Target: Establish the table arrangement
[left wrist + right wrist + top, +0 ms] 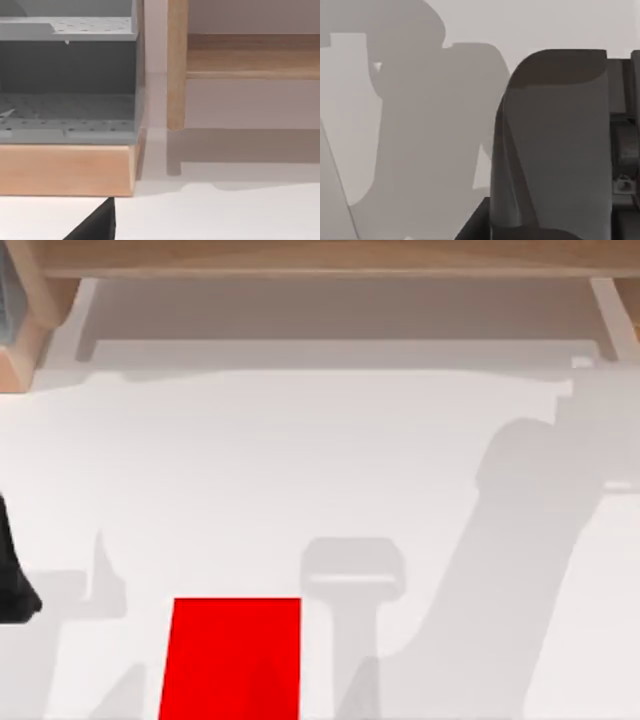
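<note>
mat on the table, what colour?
Plain red, no pattern. The mat shows best in the top view, at the near edge of the white table.

surface [300, 460]: one, white and plain, carrying everything counted below
red mat [232, 658]: one, a rectangle lying flat on the surface at its near edge
wooden frame [320, 258]: one, light wood, along the far edge of the surface, beyond the red mat
frame posts [176, 65]: one upright post seen in the left wrist view
grey perforated rack [67, 80]: one, with two shelf levels, on a wooden base beside the frame post
dark arm parts [15, 580]: one at the surface's left edge, left of the red mat
</note>
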`<state>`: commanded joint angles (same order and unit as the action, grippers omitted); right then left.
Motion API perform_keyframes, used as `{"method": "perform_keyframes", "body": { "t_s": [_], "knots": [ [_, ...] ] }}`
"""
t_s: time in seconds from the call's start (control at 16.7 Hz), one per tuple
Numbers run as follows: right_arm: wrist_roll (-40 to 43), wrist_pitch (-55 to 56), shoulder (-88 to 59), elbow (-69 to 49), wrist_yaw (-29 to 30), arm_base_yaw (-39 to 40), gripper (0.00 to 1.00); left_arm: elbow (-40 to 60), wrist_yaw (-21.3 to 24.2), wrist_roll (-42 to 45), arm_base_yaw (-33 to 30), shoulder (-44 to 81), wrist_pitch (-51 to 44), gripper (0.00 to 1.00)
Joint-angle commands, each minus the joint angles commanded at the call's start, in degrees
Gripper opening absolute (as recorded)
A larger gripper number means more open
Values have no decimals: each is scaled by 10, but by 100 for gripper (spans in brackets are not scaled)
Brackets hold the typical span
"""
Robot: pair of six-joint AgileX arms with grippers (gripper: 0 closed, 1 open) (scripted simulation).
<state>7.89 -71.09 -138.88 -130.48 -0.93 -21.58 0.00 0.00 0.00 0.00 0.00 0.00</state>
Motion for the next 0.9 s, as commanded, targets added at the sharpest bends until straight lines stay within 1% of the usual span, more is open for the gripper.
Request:
{"method": "perform_keyframes", "body": {
  "t_s": [0.24,0.48,0.72,0.9],
  "knots": [
    [-50,-12,92,16,5,24,0,0,0,0,0,0,0,100],
    [-116,-27,175,38,14,78,0,0,0,0,0,0,0,100],
    [-199,-35,228,63,23,162,0,0,0,0,0,0,0,100],
    [-270,-29,236,82,29,246,0,0,0,0,0,0,0,100]
  ]
}}
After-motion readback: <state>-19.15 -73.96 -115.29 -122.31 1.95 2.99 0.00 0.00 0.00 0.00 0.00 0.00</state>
